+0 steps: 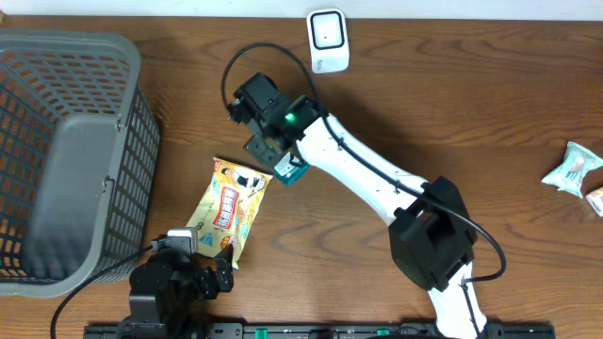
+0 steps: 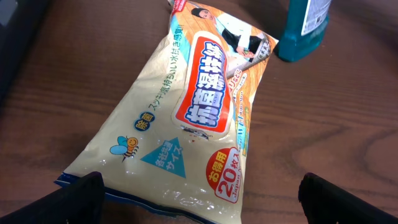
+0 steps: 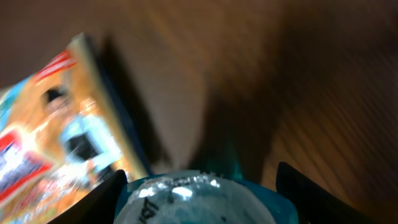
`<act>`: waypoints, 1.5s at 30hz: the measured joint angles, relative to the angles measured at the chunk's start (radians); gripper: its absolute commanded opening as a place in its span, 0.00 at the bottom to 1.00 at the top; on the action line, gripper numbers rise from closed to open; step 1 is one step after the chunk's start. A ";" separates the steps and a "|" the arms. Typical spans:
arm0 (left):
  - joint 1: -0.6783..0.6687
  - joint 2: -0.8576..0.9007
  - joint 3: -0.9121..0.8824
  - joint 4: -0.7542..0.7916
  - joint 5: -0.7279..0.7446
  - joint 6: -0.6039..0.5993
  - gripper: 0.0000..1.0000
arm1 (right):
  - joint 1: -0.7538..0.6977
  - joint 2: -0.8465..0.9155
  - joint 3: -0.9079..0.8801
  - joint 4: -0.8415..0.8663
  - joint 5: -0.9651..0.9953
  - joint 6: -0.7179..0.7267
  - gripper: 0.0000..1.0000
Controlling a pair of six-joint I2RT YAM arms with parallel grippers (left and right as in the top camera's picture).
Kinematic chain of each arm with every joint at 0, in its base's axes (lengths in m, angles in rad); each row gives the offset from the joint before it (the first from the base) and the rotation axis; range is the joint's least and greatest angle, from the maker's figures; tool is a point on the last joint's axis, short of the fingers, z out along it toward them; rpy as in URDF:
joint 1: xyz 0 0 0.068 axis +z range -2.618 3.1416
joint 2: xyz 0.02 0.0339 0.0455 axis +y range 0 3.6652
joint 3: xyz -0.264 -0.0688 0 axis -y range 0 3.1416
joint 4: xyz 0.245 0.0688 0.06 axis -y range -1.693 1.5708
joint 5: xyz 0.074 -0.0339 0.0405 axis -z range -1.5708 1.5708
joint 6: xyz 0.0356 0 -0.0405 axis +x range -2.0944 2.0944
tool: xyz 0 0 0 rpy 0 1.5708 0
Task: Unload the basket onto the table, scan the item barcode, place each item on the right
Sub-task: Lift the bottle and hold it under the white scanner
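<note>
The right gripper [image 1: 281,162] sits just left of the middle of the overhead frame, its arm stretching in from the lower right. It is closed around the teal bottle [image 1: 292,172]. In the right wrist view the bottle [image 3: 194,200] fills the gap at the bottom of the frame, and both dark fingers [image 3: 99,200] press against its sides, so the right gripper [image 3: 200,175] stands at a middling width, held there by the bottle. The left wrist view shows the bottle [image 2: 303,28] in the upper right corner. It is upright with its base down at the wooden table [image 2: 348,112], though whether it rests there or hangs just clear cannot be told. The white scanner [image 1: 328,40] lies at the top centre of the overhead frame, up and to the right of the bottle and well apart from it, with bare table [image 1: 443,104] between them. Just to the lower left of the bottle lies a wipes packet [image 1: 229,205], flat and slanted, its upper right corner near the bottle's base. In the left wrist view the wipes packet [image 2: 186,118] runs from the lower left toward the bottle. The left gripper [image 1: 212,270] is low in the overhead frame at the packet's near end, and its jaws are spread wide and hold nothing. In its own view the left gripper [image 2: 200,180] has one finger [image 2: 78,200] in each bottom corner, on either side of the packet's lower edge. A grey basket [image 1: 132,141] fills the left side of the overhead frame, and two small packets [image 1: 573,168] lie at the far right edge.
</note>
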 measured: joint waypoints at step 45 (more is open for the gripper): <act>0.000 0.000 0.000 0.000 0.000 0.000 0.99 | -0.034 0.065 0.000 0.391 0.137 0.262 0.37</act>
